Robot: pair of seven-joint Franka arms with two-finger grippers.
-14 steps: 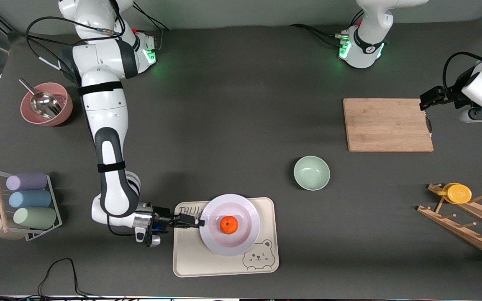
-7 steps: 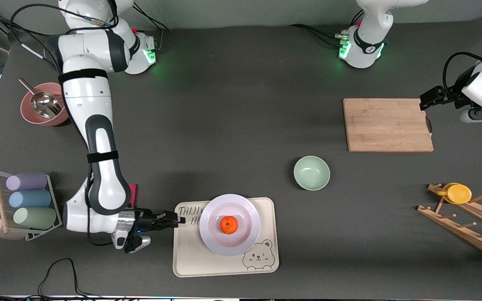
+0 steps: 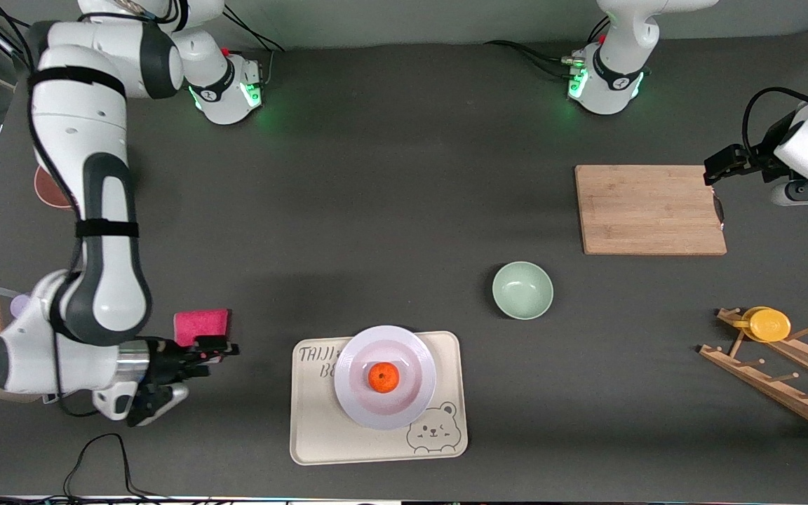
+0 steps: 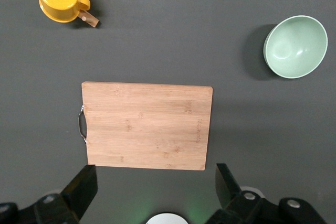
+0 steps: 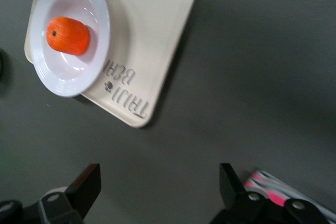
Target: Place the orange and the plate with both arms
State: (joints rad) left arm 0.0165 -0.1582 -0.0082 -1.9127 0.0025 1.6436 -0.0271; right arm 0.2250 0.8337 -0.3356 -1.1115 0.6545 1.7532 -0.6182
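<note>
Since the orange [image 3: 383, 377] sits on the plate [image 3: 351, 393], job looks done; right hand [image 3: 213, 348], at plate's 9 o'clock, & left hand [image 4: 153, 188] over the board [image 3: 649, 209] are wide open, empty. Next: park both.

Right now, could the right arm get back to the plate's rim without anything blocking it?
Probably yes. The right pincer is open, above bare table beside the pink sponge. Only open table and the tray's low edge separate it from the plate, which holds the orange.

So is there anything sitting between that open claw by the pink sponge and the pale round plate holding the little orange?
Nothing visible: only bare dark table and part of the cream tray lie between the right gripper and the pale lavender plate with the small orange.
</note>
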